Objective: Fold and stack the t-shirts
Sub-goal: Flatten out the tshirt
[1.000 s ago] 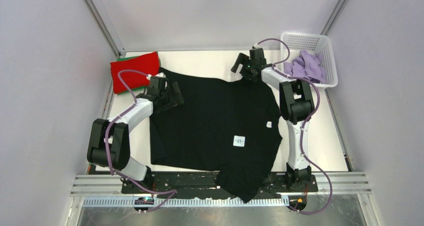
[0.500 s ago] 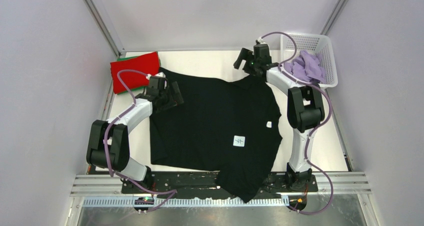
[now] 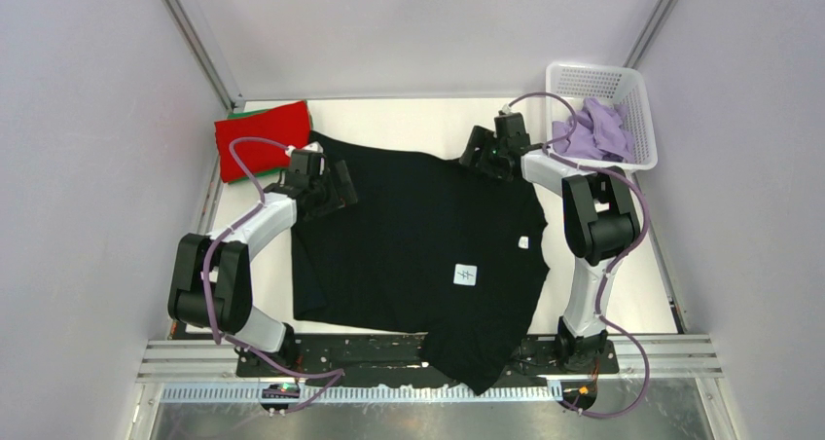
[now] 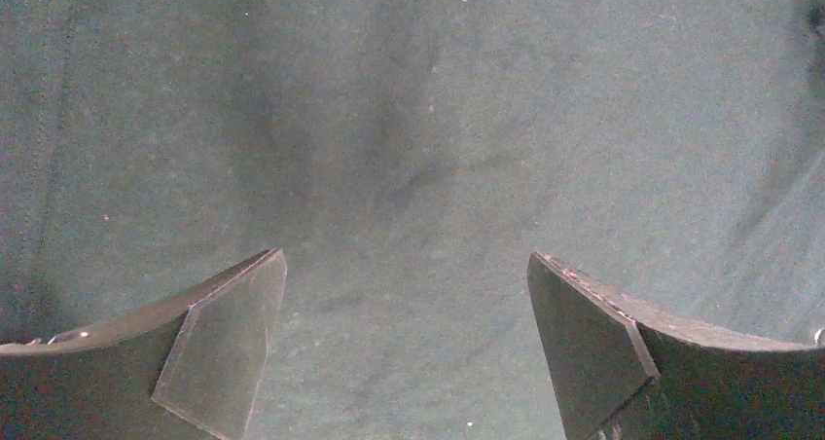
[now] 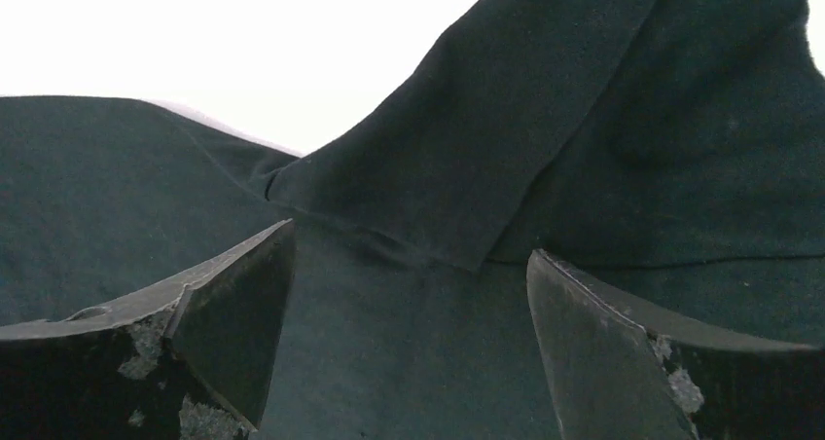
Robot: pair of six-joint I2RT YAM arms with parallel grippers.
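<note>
Done: red shirt lies folded at the far-left corner of the table, w/ a green shirt edge showing under it. We read that as a stack of 2 started.
In work: black shirt is spread flat mid-table, white tag facing up, near sleeve hanging over the front edge. No fold made in it yet, as far as we see.
L side: left gripper has its jaws wide apart and empty, low over the shirt's far-left hem area.
R side: right gripper is also wide apart and empty, at the shirt's far edge. Wrist cam shows a turned-over flap of black cloth just ahead of the fingers.
Waiting: lavender shirt sits bunched in the basket, far right.
Left to do: fold and stack the black one, then the lavender one.
Progress: approx. halfway, we judge.
</note>
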